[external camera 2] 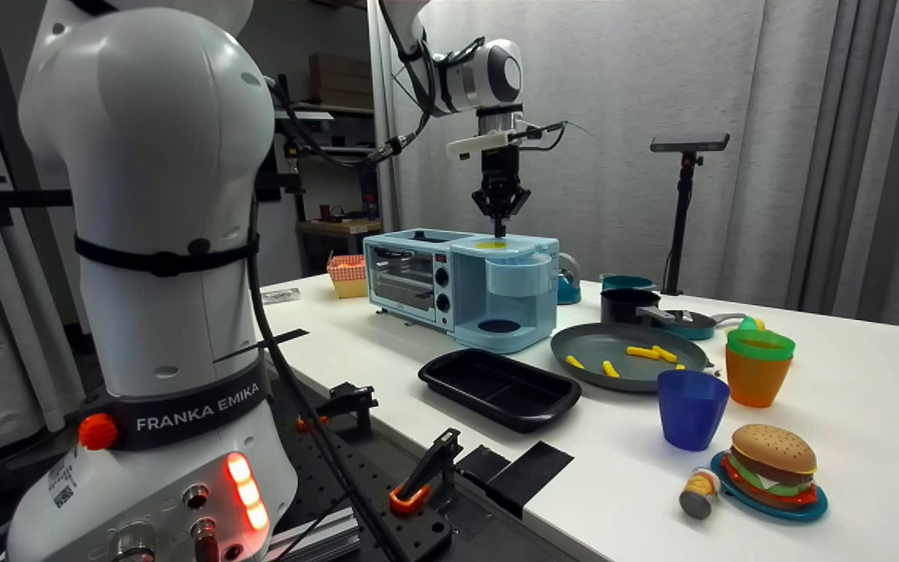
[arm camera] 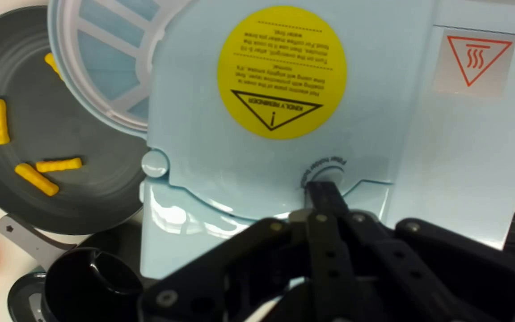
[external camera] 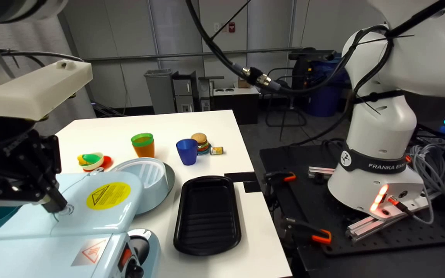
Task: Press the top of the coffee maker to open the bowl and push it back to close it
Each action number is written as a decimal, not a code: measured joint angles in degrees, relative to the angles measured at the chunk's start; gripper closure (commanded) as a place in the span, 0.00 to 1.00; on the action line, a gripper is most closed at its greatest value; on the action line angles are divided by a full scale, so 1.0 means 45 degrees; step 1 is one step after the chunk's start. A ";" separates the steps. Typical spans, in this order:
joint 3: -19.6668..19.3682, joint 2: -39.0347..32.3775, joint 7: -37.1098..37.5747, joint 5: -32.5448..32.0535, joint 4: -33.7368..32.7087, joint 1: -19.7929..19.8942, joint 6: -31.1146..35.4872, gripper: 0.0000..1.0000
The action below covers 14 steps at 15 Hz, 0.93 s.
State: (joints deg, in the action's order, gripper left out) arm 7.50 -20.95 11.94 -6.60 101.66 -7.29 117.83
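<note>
Grey curtains hang in folds behind a white counter, and brown boxes sit on a shelf. In an exterior view, dark floor stretches before pale wall panels crossed by a horizontal rail, a grey bin standing below it and a red fixture mounted above.
</note>
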 measured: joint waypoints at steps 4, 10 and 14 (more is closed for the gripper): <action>-0.0088 0.0564 0.0003 0.0000 0.0396 0.0001 -0.0108 1.00; -0.0495 0.4541 -0.0071 -0.0039 0.2580 0.0138 -0.1274 1.00; -0.0637 0.7308 -0.0094 -0.0009 0.3747 0.0345 -0.2280 1.00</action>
State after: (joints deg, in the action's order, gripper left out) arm 4.63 11.94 11.52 -6.64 118.52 -5.73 107.57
